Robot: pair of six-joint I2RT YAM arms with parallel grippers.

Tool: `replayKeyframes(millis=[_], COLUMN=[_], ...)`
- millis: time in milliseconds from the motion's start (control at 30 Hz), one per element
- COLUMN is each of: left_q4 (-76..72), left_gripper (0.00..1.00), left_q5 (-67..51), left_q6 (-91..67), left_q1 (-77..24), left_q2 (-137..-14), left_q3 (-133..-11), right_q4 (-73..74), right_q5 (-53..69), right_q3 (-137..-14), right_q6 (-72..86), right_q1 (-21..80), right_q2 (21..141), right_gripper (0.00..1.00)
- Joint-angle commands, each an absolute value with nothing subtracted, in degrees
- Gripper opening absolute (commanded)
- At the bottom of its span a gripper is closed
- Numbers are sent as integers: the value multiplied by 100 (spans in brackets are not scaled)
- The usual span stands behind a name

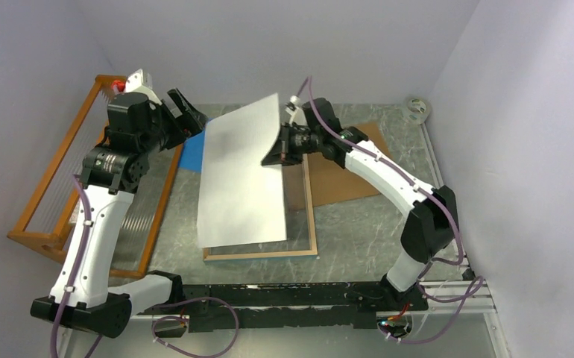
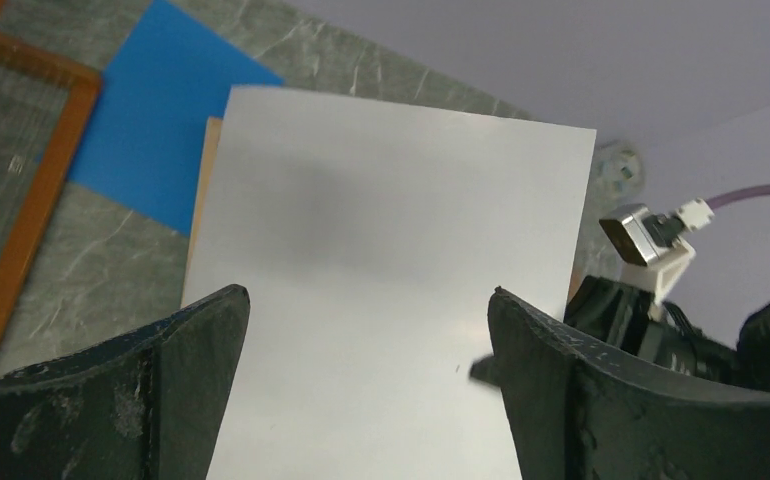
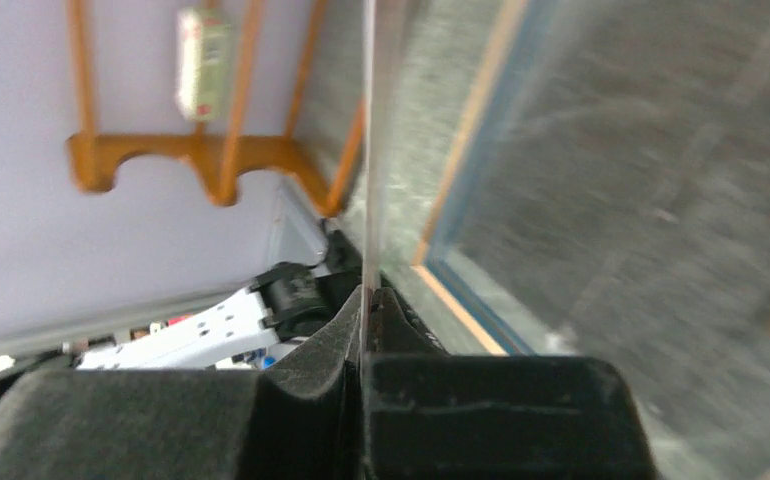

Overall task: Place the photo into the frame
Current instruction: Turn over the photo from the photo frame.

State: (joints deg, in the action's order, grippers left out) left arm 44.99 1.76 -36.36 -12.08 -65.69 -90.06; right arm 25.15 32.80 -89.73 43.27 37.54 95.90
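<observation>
The top external camera looks steeply down from above and behind the arm bases (image 1: 83,312) over the whole table (image 1: 358,224), while both wrist cameras sit close in, all three views sharing the photo (image 1: 241,175) and the frame (image 1: 311,216).

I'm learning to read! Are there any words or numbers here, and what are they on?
None can be read.
The photo shows only its blank white back, held by the right tool.
A small white and green thing by the orange rack is too blurred to read.
</observation>
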Motion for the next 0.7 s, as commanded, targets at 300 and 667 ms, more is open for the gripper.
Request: replayKeyframes(millis=[300,667], left_q4=[4418,3613], left_gripper=[94,94], left_q5=[53,-239], left_q6=[-3578,-3499], left_q1=[-1187,-1068], left_q2=[-7066,-7739], left_q3=[-7971,-6894], right_q4=[3266,2874], right_q5=[3532,3642], right_q3=[-8222,-8376], right_q6=[3496,3064], right_q1=[2516,2434], right_q2=[10676,11305], right_gripper=[0,0])
